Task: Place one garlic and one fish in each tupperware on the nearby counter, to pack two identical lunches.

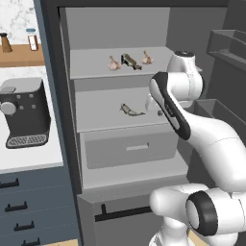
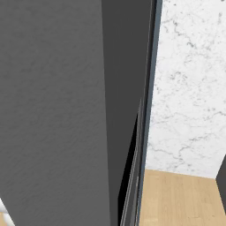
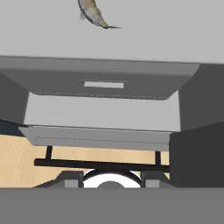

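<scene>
In the left base view, two garlic bulbs (image 1: 114, 63) (image 1: 147, 58) lie on the upper shelf of an open fridge, with a dark fish (image 1: 129, 60) between them. A second fish (image 1: 130, 110) lies on the shelf below and also shows at the top of the hand view as the fish (image 3: 94, 13). My gripper (image 1: 159, 113) hovers at that lower shelf, right of the fish, mostly hidden behind my forearm. Its fingertips (image 3: 72, 179) stand apart with nothing between them. The counter (image 1: 29, 158) is at the left. The tupperware is out of view.
A black coffee machine (image 1: 24, 113) stands on the counter under a wooden shelf (image 1: 19, 53) with bottles. A closed fridge drawer (image 1: 129, 149) sits below the shelves. Door bins (image 1: 226, 43) stick out at the right. A grey panel (image 2: 53, 110) stands close beside a marble wall (image 2: 190, 88).
</scene>
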You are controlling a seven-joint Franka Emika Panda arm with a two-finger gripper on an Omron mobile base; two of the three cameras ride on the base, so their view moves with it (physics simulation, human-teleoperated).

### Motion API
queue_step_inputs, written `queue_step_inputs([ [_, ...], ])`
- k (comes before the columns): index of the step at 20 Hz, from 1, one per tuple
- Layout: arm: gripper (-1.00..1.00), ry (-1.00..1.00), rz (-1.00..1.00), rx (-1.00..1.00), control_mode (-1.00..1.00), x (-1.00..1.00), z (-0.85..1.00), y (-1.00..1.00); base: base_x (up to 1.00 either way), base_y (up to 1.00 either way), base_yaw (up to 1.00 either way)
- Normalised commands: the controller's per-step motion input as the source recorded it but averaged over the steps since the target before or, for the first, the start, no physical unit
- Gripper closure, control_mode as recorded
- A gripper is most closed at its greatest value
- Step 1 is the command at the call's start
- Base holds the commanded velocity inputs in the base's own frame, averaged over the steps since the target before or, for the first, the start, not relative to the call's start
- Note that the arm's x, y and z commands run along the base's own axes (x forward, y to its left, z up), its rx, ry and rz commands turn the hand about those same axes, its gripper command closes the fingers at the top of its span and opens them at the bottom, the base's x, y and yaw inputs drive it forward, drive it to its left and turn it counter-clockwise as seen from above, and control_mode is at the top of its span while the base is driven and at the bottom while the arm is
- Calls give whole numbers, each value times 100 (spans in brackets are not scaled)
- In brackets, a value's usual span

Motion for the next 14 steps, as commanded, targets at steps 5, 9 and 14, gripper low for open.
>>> queue_step_inputs([
  [5, -100, -6, 0, 0, -100, 0, 0, 8, 0, 0, 0],
  [9, -100, -31, 0, -3, -100, 0, 4, 24, 0, 0, 0],
  [14, -100, -47, 6, -7, -100, -2, 43, 8, 0, 0, 0],
])
